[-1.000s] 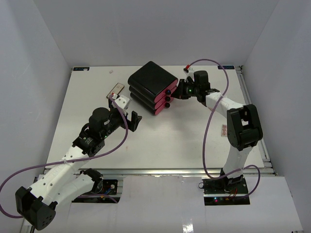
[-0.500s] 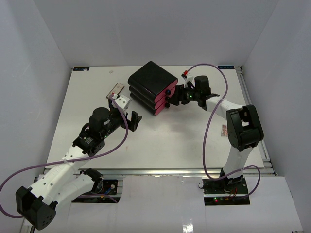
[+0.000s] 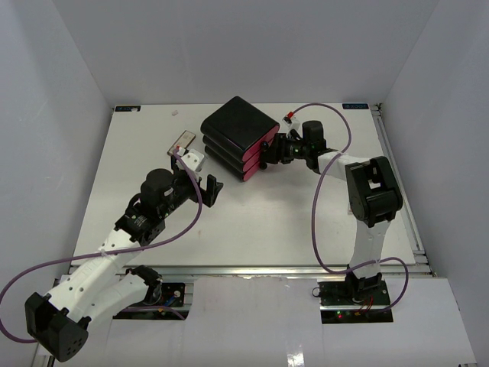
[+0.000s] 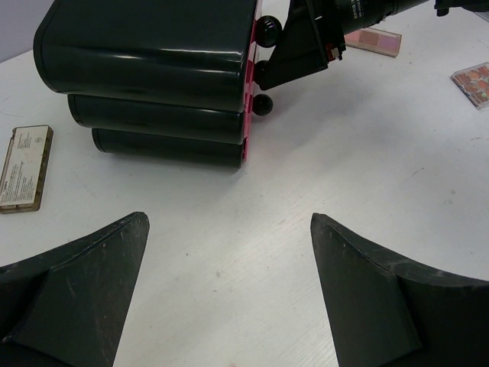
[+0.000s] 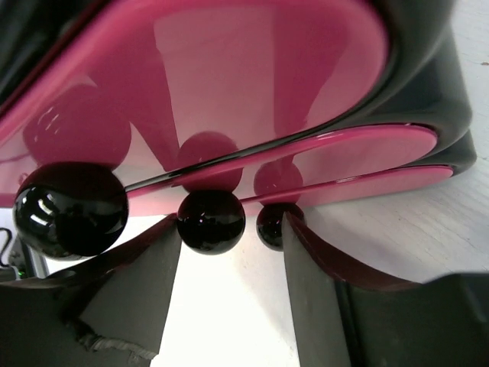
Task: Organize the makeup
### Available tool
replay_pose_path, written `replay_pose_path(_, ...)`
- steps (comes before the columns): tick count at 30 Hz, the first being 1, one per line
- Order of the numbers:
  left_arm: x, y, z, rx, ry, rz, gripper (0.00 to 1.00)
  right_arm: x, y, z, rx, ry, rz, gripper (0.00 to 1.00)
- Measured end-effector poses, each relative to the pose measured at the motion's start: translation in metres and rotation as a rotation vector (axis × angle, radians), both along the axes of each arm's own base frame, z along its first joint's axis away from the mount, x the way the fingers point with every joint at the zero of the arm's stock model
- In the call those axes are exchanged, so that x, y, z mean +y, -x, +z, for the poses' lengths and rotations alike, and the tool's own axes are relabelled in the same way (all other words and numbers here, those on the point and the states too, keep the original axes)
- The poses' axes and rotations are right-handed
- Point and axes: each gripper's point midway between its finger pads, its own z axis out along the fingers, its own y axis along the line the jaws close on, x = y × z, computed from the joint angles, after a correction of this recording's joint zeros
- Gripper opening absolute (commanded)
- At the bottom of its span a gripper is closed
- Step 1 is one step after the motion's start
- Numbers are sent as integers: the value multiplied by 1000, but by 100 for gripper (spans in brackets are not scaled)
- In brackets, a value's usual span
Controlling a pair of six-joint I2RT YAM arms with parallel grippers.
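The right gripper point(image 5: 231, 233) is at the black drawer box point(image 3: 238, 130) near the bench's far edge, its jaws parted either side of the middle knob point(image 5: 210, 222). The left gripper point(image 4: 229, 225) hovers wide open. A tan palette case point(image 3: 182, 141) lies just left of the box, and an eyeshadow palette point(image 4: 474, 79) lies toward the right edge.

Black box point(image 3: 238, 126), pink drawers point(image 3: 257, 152), white table point(image 3: 252, 222).

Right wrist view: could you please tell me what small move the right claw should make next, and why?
Probably close the right claw on the middle knob: its open fingers seem to flank that knob, and the pink drawers look shut, so a grip must come before any pull.
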Motion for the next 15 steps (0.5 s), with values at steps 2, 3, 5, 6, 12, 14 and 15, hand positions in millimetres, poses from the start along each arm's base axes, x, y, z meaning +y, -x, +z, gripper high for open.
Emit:
replay_pose_path(2,0,0,0,1,-1,0,98,2,0,0,13,-23,3,44)
replay_pose_path(3,0,0,0,1,-1,0,98,4,0,1,17,-35,8,41)
replay_pose_path(5,0,0,0,1,-1,0,98,5,0,3,17,-48,12,33)
replay_pose_path(6,0,0,0,1,-1,0,98,6,0,4,20,-52,12,29)
replay_pose_path(12,1,-1,0,1,-1,3,98,2,2,3,17,-62,12,18)
replay_pose_path(14,1,-1,0,1,-1,4,98,-4,7,3,16,-61,9,18)
replay_pose_path(15,1,-1,0,1,0,4,98,-8,10,3,16,-58,6,18)
